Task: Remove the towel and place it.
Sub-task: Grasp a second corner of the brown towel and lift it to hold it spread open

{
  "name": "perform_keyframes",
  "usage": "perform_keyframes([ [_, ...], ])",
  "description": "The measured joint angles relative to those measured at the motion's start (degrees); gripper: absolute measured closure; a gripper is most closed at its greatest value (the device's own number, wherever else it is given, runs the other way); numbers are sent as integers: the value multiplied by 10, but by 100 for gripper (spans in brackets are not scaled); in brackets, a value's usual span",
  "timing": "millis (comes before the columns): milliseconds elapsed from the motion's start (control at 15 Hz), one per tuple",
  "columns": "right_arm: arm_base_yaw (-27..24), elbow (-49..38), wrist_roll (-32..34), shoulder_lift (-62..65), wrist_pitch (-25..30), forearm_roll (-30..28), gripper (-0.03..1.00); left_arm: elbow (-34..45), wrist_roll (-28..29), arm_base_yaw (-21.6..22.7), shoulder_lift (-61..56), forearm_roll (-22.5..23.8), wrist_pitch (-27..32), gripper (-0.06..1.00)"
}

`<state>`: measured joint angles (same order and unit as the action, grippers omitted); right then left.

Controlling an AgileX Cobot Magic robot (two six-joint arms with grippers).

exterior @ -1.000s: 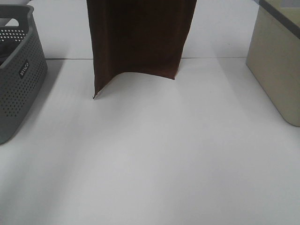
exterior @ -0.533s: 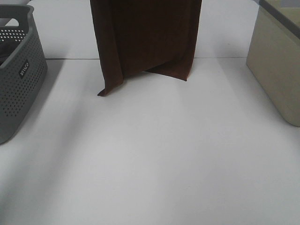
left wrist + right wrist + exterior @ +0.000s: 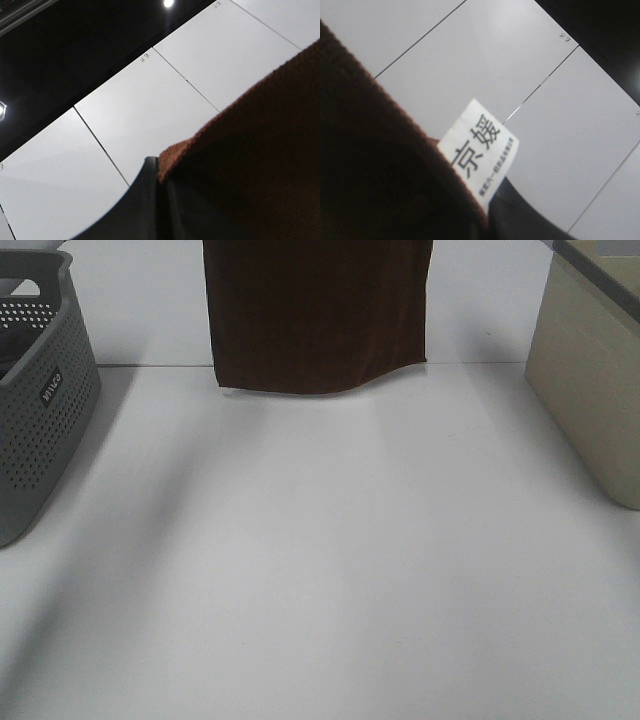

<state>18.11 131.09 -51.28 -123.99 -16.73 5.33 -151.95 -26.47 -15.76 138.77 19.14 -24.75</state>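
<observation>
The maroon towel (image 3: 318, 315) hangs flat from above the top edge of the exterior high view, its lower hem just above the far part of the white table (image 3: 330, 560). Neither gripper shows in that view. In the left wrist view the towel (image 3: 260, 165) fills the near side, pinched at a corner by my left gripper (image 3: 159, 176), which is shut on it. In the right wrist view the towel (image 3: 375, 175) and its white label (image 3: 479, 152) sit at my right gripper (image 3: 487, 220), also shut on the cloth. Both wrist cameras look up at ceiling panels.
A grey perforated basket (image 3: 40, 390) stands at the table's left edge. A beige bin (image 3: 590, 370) with a grey rim stands at the right edge.
The towel has risen: its lower edge, which trailed and curled on the table a second ago, now hangs free and straight above the surface. It has shifted slightly right.
</observation>
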Motion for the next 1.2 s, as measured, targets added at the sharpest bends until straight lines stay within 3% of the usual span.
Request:
perform_keyframes([
  [667,-10,9,50,-15,37,-5,96,-31,96,17,28,63,40,94],
  [800,-10,9,57,-15,98,5,96,-31,139,17,28,81,64,94],
  [867,-10,9,70,-15,159,17,96,-31,226,17,28,96,108,94],
  [1000,-10,9,80,-15,249,35,96,-31,334,17,29,106,197,94],
  [1200,-10,9,146,-7,408,46,96,-31,379,1,30,86,329,94],
])
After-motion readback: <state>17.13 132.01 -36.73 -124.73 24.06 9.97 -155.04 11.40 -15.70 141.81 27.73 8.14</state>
